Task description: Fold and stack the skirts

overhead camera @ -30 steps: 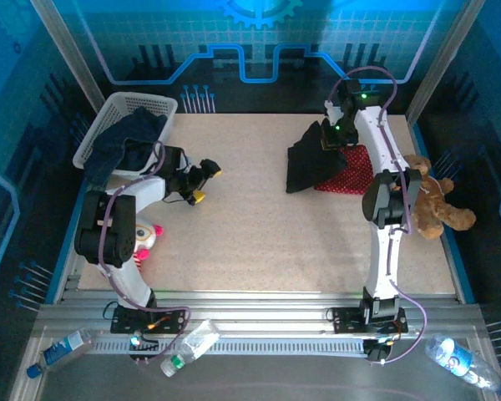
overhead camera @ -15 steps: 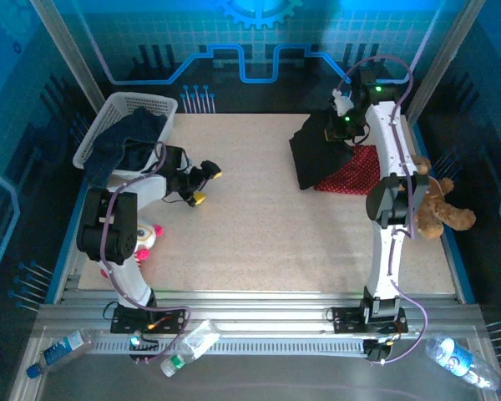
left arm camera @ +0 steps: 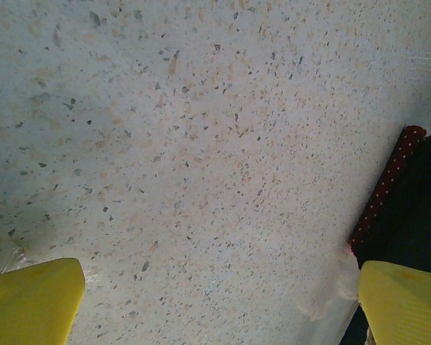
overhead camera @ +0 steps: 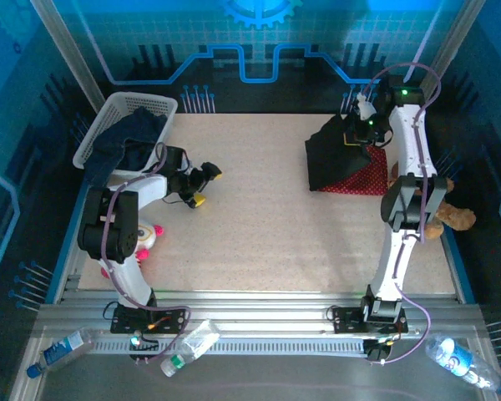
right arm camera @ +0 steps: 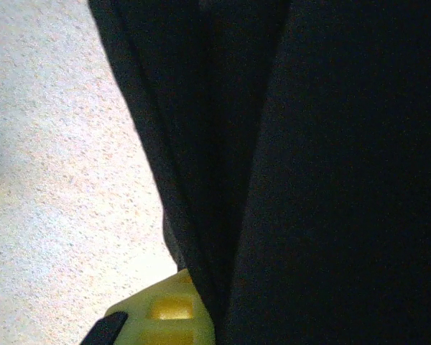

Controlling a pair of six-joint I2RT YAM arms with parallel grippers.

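While the right arm reaches to the far right of the table, the right gripper is clamped on a bunched fold of the black skirt. It holds that part up off the surface. The rest of the cloth hangs down and spreads left and near, with its lower edge on the table. The right wrist view shows one yellow finger pressed against the dark cloth; the other finger is hidden behind it.

The red dotted skirt lies flat at the far right of the table, partly under the black skirt and sticking out on its right and near side.

The left gripper sits low over bare table, left of centre, jaws wide apart with nothing between them. In the left wrist view both yellow fingertips are spread over the speckled surface, with the red and black cloth at the right edge.

The denim skirts are heaped in the white basket at the far left corner, spilling over its near rim; can't tell how many.

The teddy bear lies at the right table edge, just beside the right arm. The pink-and-white plush toy sits near left, touching the left arm. Plastic bottles lie on the near rail.
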